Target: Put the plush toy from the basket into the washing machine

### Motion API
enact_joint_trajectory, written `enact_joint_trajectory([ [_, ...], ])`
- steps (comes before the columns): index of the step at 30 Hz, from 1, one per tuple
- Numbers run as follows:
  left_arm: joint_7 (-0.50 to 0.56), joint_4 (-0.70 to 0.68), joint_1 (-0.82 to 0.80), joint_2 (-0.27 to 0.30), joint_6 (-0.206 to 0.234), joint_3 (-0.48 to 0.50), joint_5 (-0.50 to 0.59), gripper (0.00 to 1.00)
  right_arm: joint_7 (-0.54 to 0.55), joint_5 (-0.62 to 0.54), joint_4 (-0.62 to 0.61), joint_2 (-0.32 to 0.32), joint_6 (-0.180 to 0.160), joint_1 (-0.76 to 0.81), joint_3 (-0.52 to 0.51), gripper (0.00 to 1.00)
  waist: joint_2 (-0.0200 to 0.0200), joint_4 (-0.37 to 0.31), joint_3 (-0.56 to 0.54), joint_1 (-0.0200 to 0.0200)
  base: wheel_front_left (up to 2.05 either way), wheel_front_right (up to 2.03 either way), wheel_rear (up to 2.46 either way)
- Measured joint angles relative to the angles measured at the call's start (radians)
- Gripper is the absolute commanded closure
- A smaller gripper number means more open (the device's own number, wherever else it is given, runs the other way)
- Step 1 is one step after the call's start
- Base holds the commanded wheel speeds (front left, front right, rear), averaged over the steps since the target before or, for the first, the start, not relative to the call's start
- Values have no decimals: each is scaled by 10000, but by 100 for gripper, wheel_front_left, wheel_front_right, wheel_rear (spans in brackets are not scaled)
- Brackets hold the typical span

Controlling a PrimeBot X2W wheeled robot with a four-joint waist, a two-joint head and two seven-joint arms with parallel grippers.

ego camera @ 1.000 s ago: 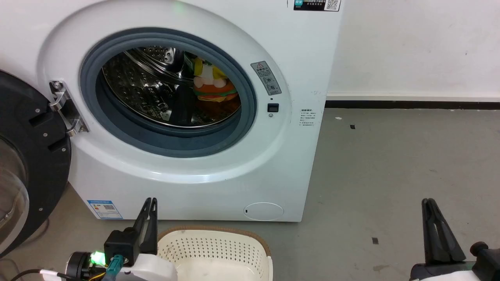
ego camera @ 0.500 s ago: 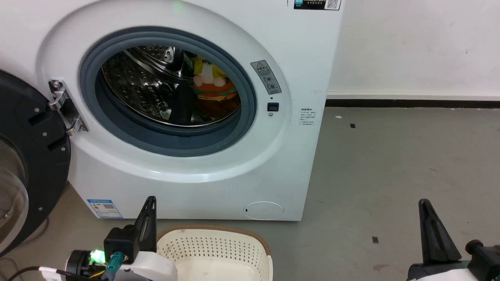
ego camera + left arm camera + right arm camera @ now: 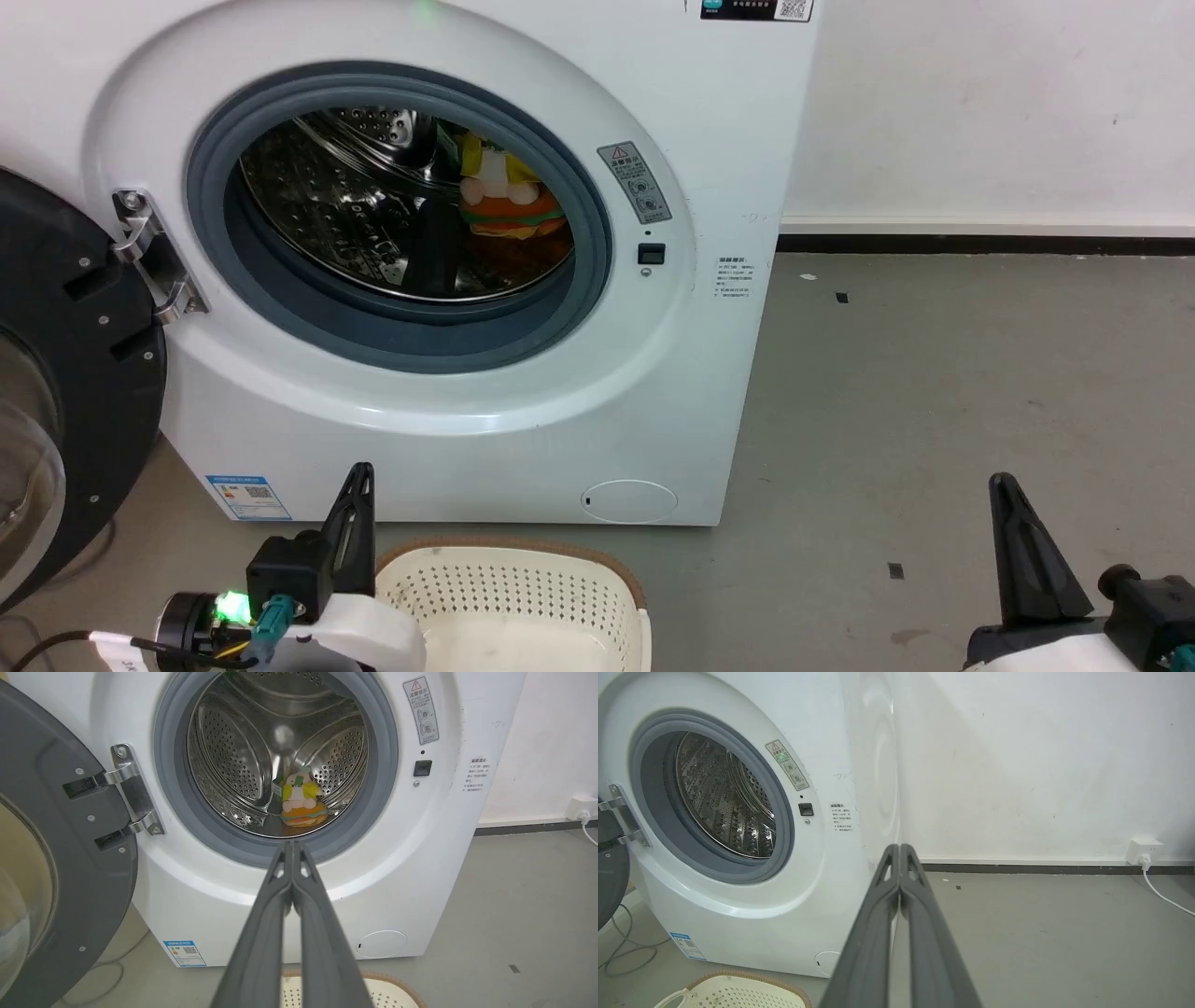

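The task looks done: the soft orange-and-green hamburger plush toy (image 3: 301,807) lies inside the large white front-loading washing machine (image 3: 523,401), the cream perforated plastic basket (image 3: 523,597) before it shows no toy, and the left hand (image 3: 292,845) and right hand (image 3: 899,847) hang outside it, fingers pressed together on nothing.

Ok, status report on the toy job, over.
Left claw shut, empty. Right claw shut, empty. Plush toy sitting inside the washing machine drum. Door open, opening unobstructed.
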Motion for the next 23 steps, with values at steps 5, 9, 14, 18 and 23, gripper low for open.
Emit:
enact_joint_trajectory([
  [5,117,-90,0,-29,-2,23,2,100,100,-21,13,0,0,-68,31,100,0,-10,14,0,0,0,0],
  [9,201,-174,0,-50,-12,42,4,100,213,-84,27,0,0,-72,50,100,0,-19,26,0,0,0,0],
  [14,307,-245,0,-79,-13,58,67,100,313,-221,40,0,0,-123,73,100,0,-30,40,0,0,0,0],
  [18,372,-328,1,-100,-13,79,75,100,374,-251,52,0,0,-173,96,100,0,-38,51,0,0,0,0],
  [23,451,-408,2,-115,-40,102,77,100,458,-278,73,0,0,-221,128,100,0,-48,65,0,0,0,0],
])
